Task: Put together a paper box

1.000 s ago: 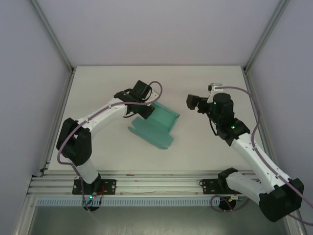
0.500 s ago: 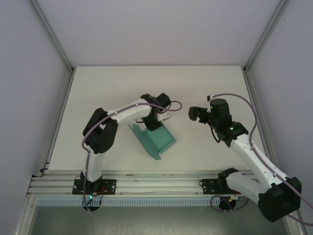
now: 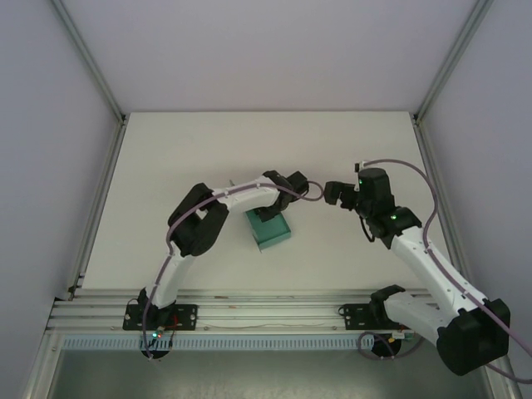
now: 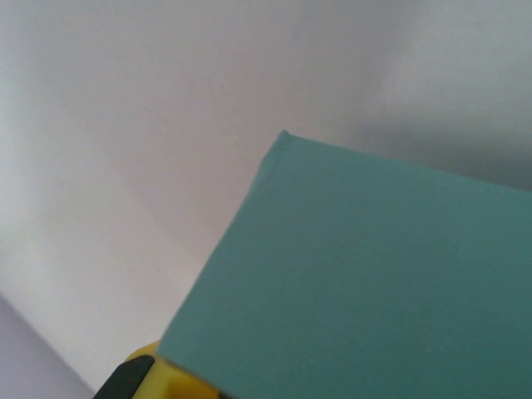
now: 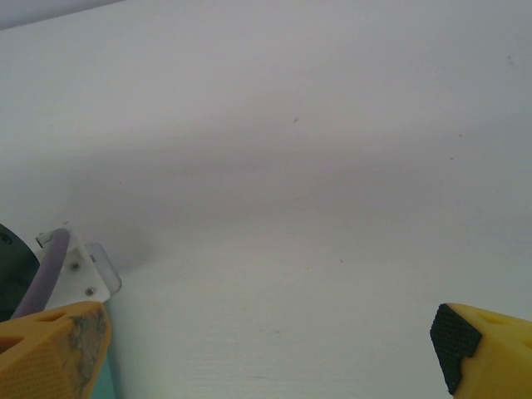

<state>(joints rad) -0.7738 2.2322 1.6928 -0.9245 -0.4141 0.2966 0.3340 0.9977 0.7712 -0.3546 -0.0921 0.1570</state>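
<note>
From above, the paper box sits on the table just left of centre, a small folded teal block; the left gripper comes down onto its far edge, jaws closed, apparently nipping a thin card wall; the right gripper hovers just beyond that wrist, near but apart from the card, jaws spread wide and carrying nothing. The box lies to the right gripper's own left and a little nearer the bases, so the left arm is plainly the closer of the two, and any help from the right has to reach leftward past the left wrist. The box looks nearly square from here, so I cannot tell its long axis; the left gripper hides the far rim and any loose flaps.

On the left wrist, one flat teal panel covers the lower right with two corners showing; one of the fingers peeks out under its edge, touching it; the actual pinch is cut off.

On the right wrist, the two fingertips stand far apart over bare table; a white bracket of the other arm shows at left; a faint teal sliver beside it may be the box.
</note>
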